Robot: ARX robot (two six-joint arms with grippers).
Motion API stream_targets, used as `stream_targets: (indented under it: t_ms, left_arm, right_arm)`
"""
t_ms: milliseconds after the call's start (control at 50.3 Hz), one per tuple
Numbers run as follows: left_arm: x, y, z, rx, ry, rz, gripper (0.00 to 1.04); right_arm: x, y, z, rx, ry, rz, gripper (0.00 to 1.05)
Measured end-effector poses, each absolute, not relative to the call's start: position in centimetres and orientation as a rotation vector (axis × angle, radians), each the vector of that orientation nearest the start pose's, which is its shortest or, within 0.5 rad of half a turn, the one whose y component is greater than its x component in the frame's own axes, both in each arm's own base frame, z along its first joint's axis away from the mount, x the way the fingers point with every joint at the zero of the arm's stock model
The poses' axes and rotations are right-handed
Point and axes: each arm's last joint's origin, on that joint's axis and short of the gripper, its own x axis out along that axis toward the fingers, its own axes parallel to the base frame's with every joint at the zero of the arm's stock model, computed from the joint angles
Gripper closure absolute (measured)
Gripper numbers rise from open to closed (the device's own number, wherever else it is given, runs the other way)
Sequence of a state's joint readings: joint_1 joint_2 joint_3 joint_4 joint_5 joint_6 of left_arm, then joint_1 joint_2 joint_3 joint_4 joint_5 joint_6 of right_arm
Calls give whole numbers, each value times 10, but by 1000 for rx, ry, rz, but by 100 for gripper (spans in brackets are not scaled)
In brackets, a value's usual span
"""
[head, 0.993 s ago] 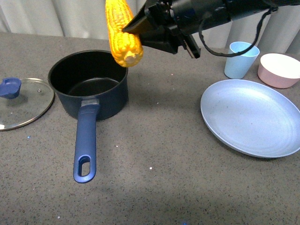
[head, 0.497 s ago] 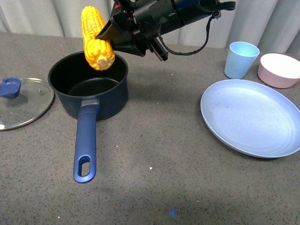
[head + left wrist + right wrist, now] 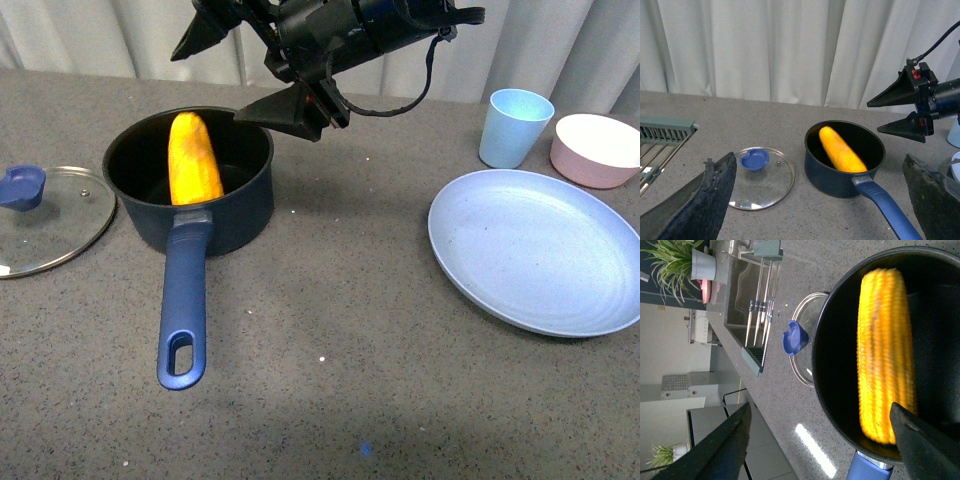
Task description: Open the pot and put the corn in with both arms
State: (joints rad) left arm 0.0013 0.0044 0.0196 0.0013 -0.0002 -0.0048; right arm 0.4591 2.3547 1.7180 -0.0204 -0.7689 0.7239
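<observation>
The corn [image 3: 194, 160] lies inside the pot [image 3: 240, 215], propped at a slant with one end against the wall above the pot's long handle [image 3: 184, 310] and the other toward the far rim. The right arm's fingers [image 3: 245, 72] are spread wide and empty, one tip high, the other just over the pot's far rim; the cob sits below and clear of both, touching neither. In the right wrist view the cob looks softly blurred, so it may not have settled; that cannot be told for certain.

The glass lid [image 3: 50, 220] lies flat on the desk [image 3: 330, 400], beside the pot and well away from the right fingers. In the left wrist view, the left arm's fingers [image 3: 815, 200] frame the scene at either edge, parted wide and holding nothing, with lid and pot between and beyond them.

By this evidence the pot is open and the corn is in, so the task looks all but complete. What remains is probably a clean withdrawal: the right fingers are best kept spread and lifted straight up and back, so the lower tip does not catch the rim or nudge the pot. A plate [image 3: 535, 250], a cup [image 3: 513, 127] and a pink bowl [image 3: 598, 148] stand well off to the side.
</observation>
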Motion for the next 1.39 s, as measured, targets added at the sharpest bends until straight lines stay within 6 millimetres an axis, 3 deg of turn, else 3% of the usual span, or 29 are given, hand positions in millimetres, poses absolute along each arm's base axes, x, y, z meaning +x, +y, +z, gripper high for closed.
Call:
stream_targets:
  t_ms: [79, 298, 457, 576, 695, 815, 934, 1053, 1152, 1291, 1391]
  left_arm:
    - [97, 0, 170, -5, -17, 1, 6]
    - [97, 0, 170, -5, -17, 1, 6]
    - [97, 0, 170, -5, -17, 1, 6]
    - [97, 0, 170, -5, -17, 1, 6]
    - [97, 0, 170, -5, -17, 1, 6]
    - [97, 0, 170, -5, -17, -1, 6]
    - [97, 0, 170, -5, -17, 3, 6]
    - [97, 0, 170, -5, -17, 2, 6]
    - [97, 0, 170, -5, -17, 1, 6]
    - [97, 0, 170, -5, -16, 1, 6]
    - [97, 0, 170, -5, -16, 2, 6]
  right_arm:
    - [448, 244, 139, 716, 1088, 883, 7]
    - [446, 234, 140, 637, 1021, 767, 9]
    - [442, 194, 154, 620, 889, 592, 9]
    - [427, 155, 165, 599, 805, 473, 9]
    - [414, 133, 174, 610, 747, 435, 9]
    - [383, 101, 176, 297, 222, 136, 29]
    - [337, 63, 188, 125, 29, 23, 47]
    - [291, 32, 199, 54, -7, 1, 65]
    - [253, 11, 193, 25, 24, 6, 81]
    - [208, 0, 185, 13, 57, -15, 103]
    - [178, 0, 181, 6, 60, 2, 104]
